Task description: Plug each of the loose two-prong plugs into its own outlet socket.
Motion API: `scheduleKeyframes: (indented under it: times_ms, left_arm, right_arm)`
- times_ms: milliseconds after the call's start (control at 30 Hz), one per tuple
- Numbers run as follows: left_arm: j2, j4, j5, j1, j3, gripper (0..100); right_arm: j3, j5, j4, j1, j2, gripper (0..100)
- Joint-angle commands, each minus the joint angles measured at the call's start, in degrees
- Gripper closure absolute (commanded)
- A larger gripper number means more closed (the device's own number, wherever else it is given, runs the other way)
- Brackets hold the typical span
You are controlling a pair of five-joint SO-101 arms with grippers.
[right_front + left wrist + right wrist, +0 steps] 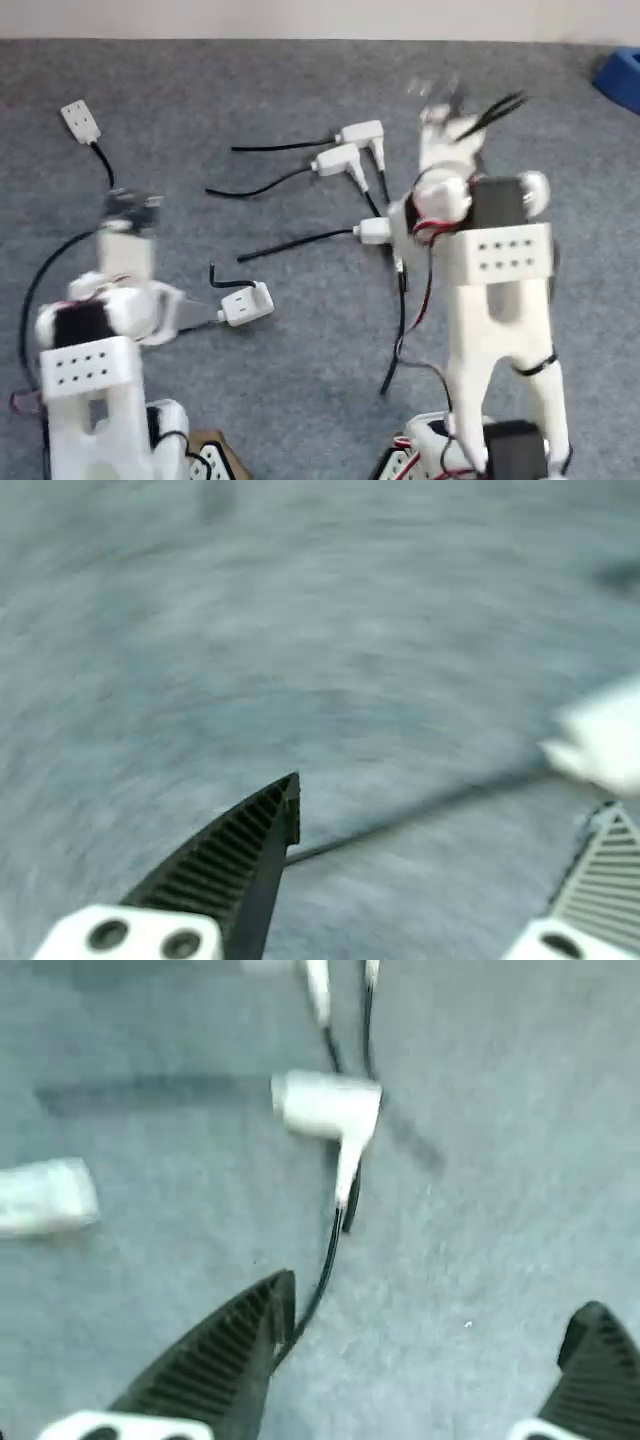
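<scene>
Your left gripper (448, 798) and right gripper (437, 1295) both hold their fingers spread wide and empty, the right high above the tabletop (500, 1210), to the right of the white plugs.

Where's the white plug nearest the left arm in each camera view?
High view: the white plug lies on the grey carpet beside the left arm.
Left wrist view: it sits at the frame's edge beyond the open jaws.
Right wrist view: I cannot match it.
Shared landmark: its black cord.
</scene>
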Motion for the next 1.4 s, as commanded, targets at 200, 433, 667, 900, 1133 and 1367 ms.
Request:
scheduleKeyframes:
  times_ms: [200, 433, 667, 900, 1133, 1367]
  left_arm:
    - [14.02, 14.95, 4.57, 28.09, -24.66, 59]
    - [29.76, 6.95, 4.13, 28.0, -25.8, 59]
    - [38.9, 2.46, 0.44, 24.13, -25.19, 59]
    - [44.44, -3.08, -4.84, 21.14, -18.77, 69]
    - [44.97, -7.12, -5.36, 21.49, -14.99, 81]
    - [45.05, -8.26, -5.63, 24.31, -13.41, 90]
  right_arm:
    - [51.12, 1.76, -29.76, 10.33, -24.22, 60.6]
    - [61.05, 5.01, -33.8, 13.32, -30.11, 60.6]
    - [63.6, 5.01, -34.77, 13.41, -30.2, 60.6]
    - [63.6, 4.66, -35.03, 13.41, -30.2, 60.6]
    - [63.6, 4.66, -35.21, 13.41, -30.11, 60.6]
    - [63.78, 4.57, -36.62, 13.41, -30.11, 60.6]
